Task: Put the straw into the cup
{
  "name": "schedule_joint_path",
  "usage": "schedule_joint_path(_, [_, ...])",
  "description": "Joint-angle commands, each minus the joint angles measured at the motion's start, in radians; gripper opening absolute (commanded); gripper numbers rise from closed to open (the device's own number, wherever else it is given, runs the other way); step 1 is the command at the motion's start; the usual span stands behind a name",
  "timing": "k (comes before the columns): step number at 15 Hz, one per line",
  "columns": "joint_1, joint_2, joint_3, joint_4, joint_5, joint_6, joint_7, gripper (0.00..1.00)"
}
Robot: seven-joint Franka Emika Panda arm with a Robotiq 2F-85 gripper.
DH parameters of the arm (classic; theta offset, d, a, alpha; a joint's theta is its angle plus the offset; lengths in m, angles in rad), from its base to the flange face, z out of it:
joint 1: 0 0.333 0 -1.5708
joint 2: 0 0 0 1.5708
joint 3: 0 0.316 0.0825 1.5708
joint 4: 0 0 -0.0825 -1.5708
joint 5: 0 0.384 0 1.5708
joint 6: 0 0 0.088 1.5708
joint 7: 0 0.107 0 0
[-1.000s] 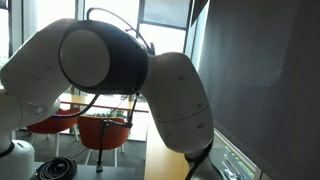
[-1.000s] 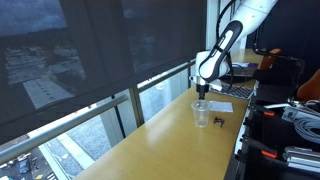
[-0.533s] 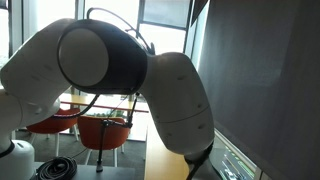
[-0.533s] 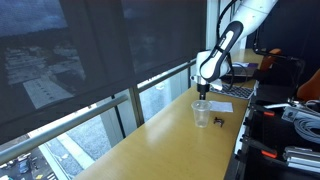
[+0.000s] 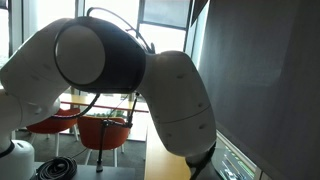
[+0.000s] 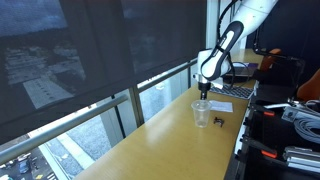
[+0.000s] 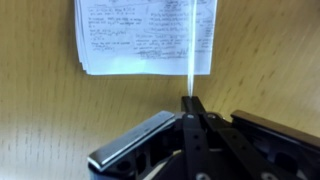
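Straw (image 7: pixel 190 50) clamped tight in our hand (image 7: pixel 190 103), its long axis running level from the fingertips across the paper. In an exterior view we see the hand down at the bench behind the cup (image 6: pixel 201 114), beyond its far rim. The tip does not clear the cup's mouth.
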Motion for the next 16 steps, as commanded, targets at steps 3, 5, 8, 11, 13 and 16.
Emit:
schedule_joint_path(3, [0.065,-0.121,-0.054,-0.022,-0.060,-0.078,0.121,0.00])
schedule_joint_path(5, [0.091,-0.188,-0.064,-0.031,-0.071,-0.170,0.157,0.00])
schedule_joint_path(8, [0.121,-0.295,-0.058,-0.016,-0.072,-0.400,0.187,0.00])
schedule_joint_path(11, [0.151,-0.390,-0.055,0.006,-0.070,-0.639,0.199,0.00])
schedule_joint_path(13, [0.146,-0.436,-0.032,0.021,-0.049,-0.765,0.165,0.00])
schedule_joint_path(16, [0.145,-0.473,-0.017,0.037,-0.023,-0.905,0.136,0.00])
